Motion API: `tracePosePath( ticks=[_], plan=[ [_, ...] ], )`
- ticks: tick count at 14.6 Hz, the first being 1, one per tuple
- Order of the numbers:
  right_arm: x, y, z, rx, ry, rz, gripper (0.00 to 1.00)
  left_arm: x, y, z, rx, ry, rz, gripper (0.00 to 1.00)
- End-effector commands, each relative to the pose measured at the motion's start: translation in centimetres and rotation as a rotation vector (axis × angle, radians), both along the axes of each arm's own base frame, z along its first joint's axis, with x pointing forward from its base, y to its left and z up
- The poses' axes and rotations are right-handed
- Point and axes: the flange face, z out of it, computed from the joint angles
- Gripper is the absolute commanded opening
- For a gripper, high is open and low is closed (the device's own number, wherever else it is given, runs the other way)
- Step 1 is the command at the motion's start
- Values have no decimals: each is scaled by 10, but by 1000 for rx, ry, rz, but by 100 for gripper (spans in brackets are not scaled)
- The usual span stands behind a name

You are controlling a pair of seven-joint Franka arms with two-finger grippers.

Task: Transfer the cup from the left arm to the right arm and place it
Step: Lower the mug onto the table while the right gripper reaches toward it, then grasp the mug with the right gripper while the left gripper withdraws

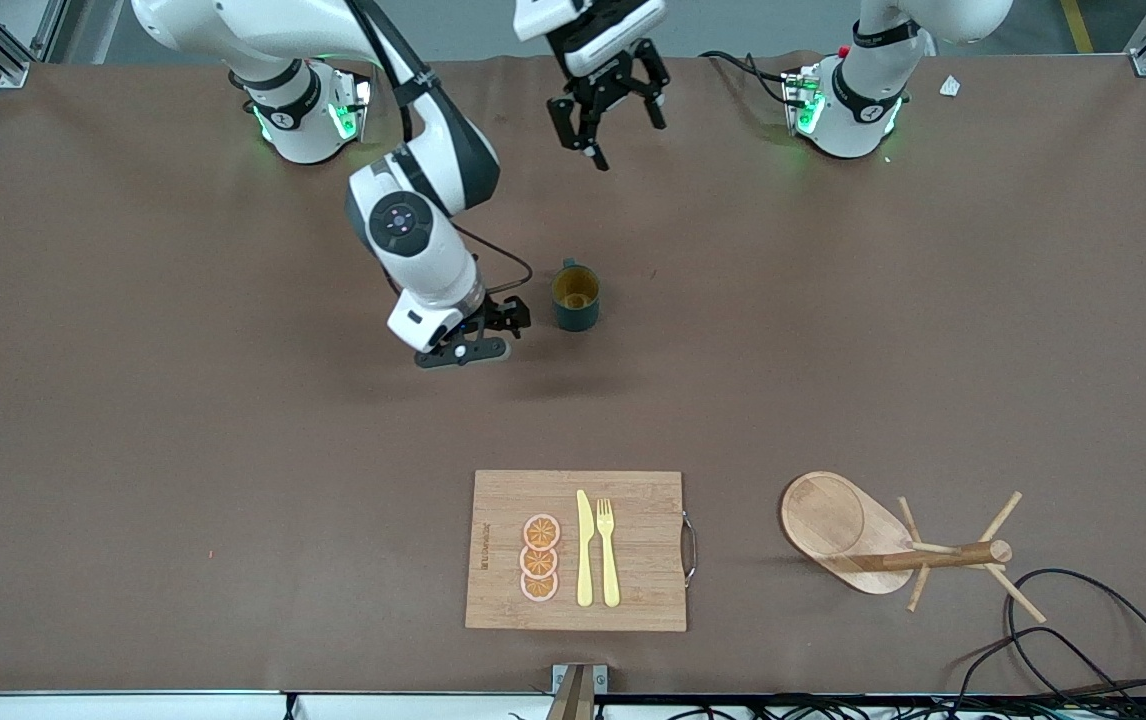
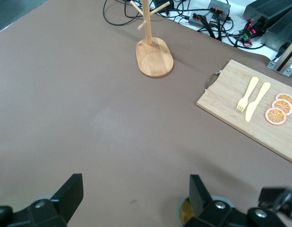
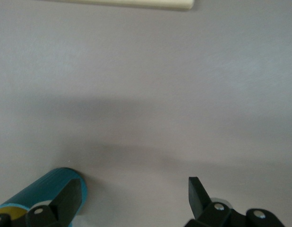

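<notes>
Teal cup upright, right gripper beside it — spread, left gripper raised — spread.

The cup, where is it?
In the front view the cup stands upright on the table, right beside the right gripper.

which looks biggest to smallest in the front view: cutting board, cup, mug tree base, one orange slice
1. cutting board
2. mug tree base
3. cup
4. orange slice

The cup and the slice look close in width; the cup shows more because its side is visible, so that ranking is less sure.
</notes>
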Motion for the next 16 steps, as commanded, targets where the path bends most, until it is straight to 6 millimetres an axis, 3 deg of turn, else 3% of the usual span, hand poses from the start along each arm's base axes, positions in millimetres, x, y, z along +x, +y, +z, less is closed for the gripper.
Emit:
tracePosePath(
  ticks=[1,5,8,12,14,16],
  plan=[
    [-20,16,-5,11,2,-5,100,33,45,30,16,76,-42,99],
    [-45,44,-8,8,4,-1,100,94,107,69,17,192,-111,99],
    [-51,50,-15,1,8,11,99,139,149,86,21,269,-175,99],
    [-68,69,-31,-3,0,14,99,203,229,105,-69,371,-224,99],
    [-74,76,-40,-1,-11,22,95,226,257,106,-73,386,-263,100],
    [-77,78,-44,-5,-11,29,77,244,283,111,-65,398,-305,100]
  ],
)
